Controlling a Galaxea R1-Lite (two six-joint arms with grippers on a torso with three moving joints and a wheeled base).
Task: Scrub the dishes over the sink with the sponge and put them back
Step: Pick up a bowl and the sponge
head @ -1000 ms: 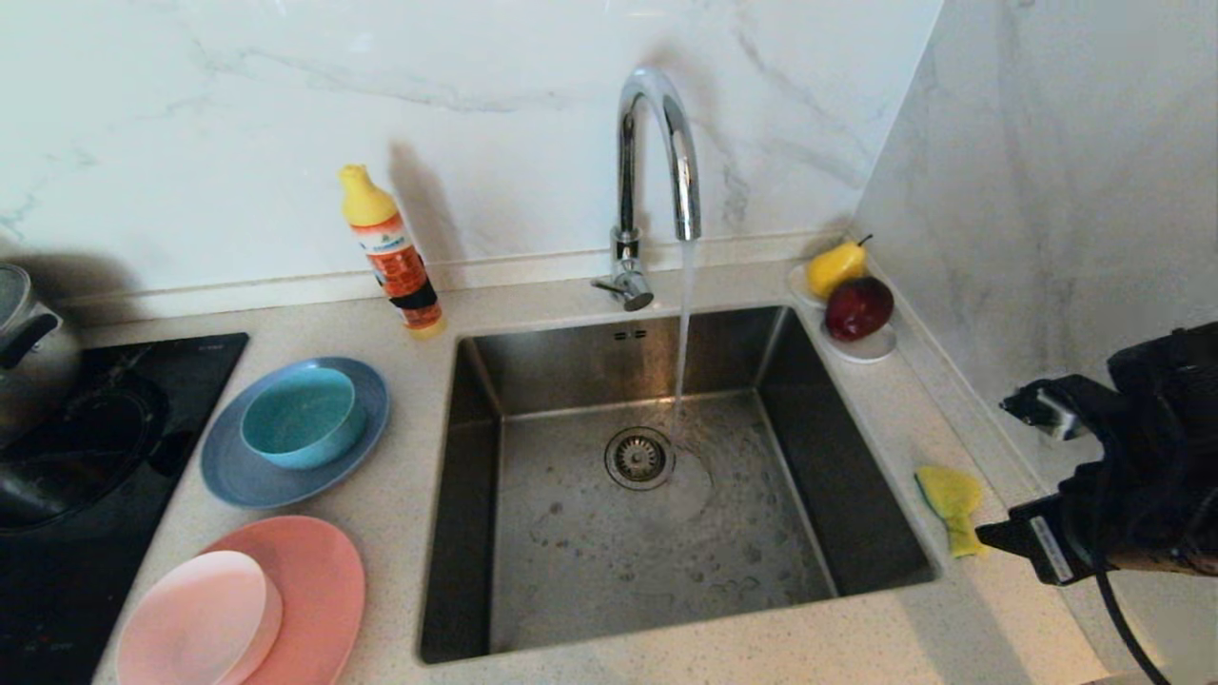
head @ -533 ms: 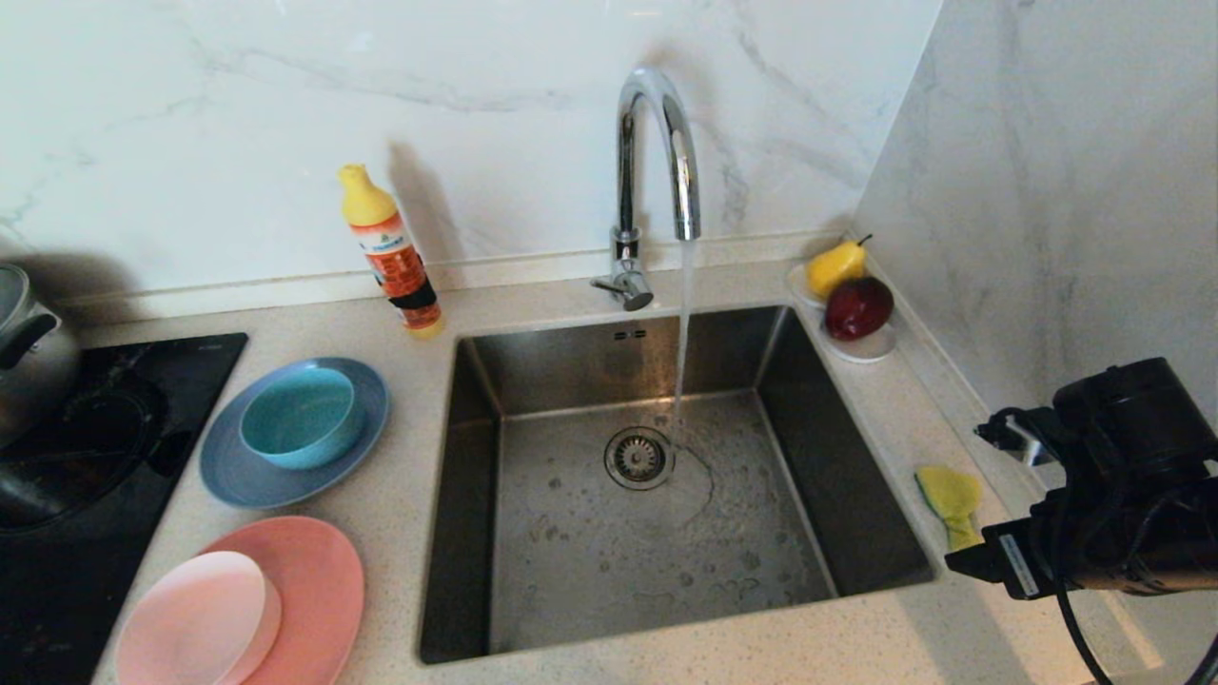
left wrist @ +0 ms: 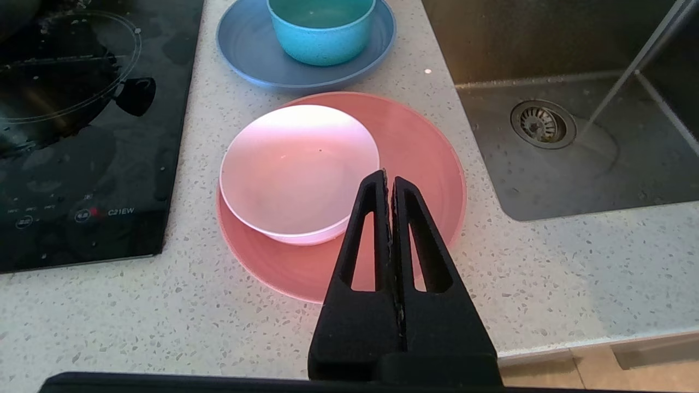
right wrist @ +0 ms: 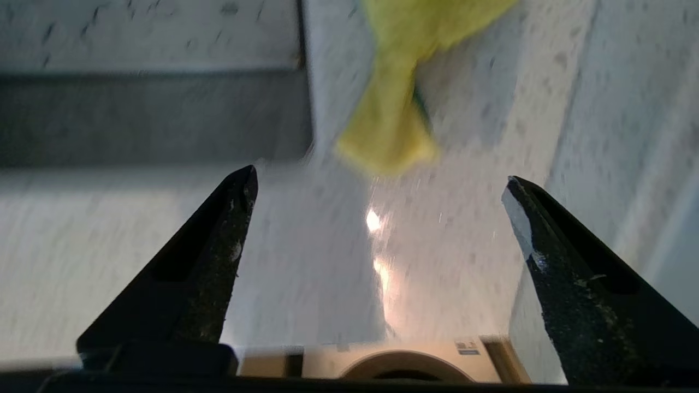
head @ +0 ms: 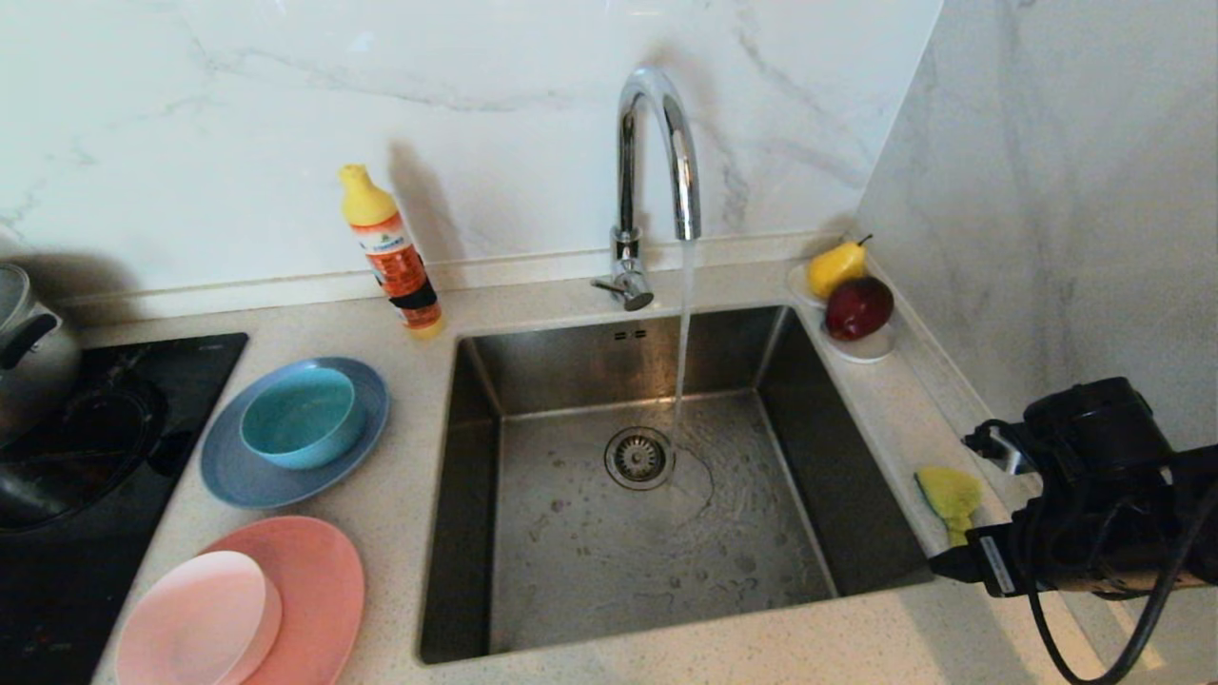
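Observation:
The yellow sponge (head: 952, 499) lies on the counter right of the sink (head: 590, 571). My right gripper (head: 952, 506) hovers low beside it, open wide. In the right wrist view the sponge (right wrist: 398, 98) sits just beyond the right gripper (right wrist: 379, 177), with nothing between the fingers. Left of the sink, a teal bowl (head: 303, 417) rests on the grey-blue plate (head: 238, 476). A pale pink bowl (head: 195, 618) rests on the salmon-pink plate (head: 324, 580). My left gripper (left wrist: 389, 176) is held shut and empty on the near side of the salmon-pink plate (left wrist: 426, 158), near the pale pink bowl (left wrist: 297, 169).
Water runs from the chrome tap (head: 657, 162) into the sink. A yellow-capped detergent bottle (head: 392, 252) stands behind the dishes. A white saucer (head: 866, 350) with fruit sits in the back right corner. A black cooktop (head: 95, 457) with a steel pot (head: 24, 342) lies far left. The marble side wall (head: 1047, 190) is close to my right arm.
My right gripper has come down and moved left toward the sponge, its fingers now reaching alongside the sponge's near end. The left gripper and the dishes have stayed put.

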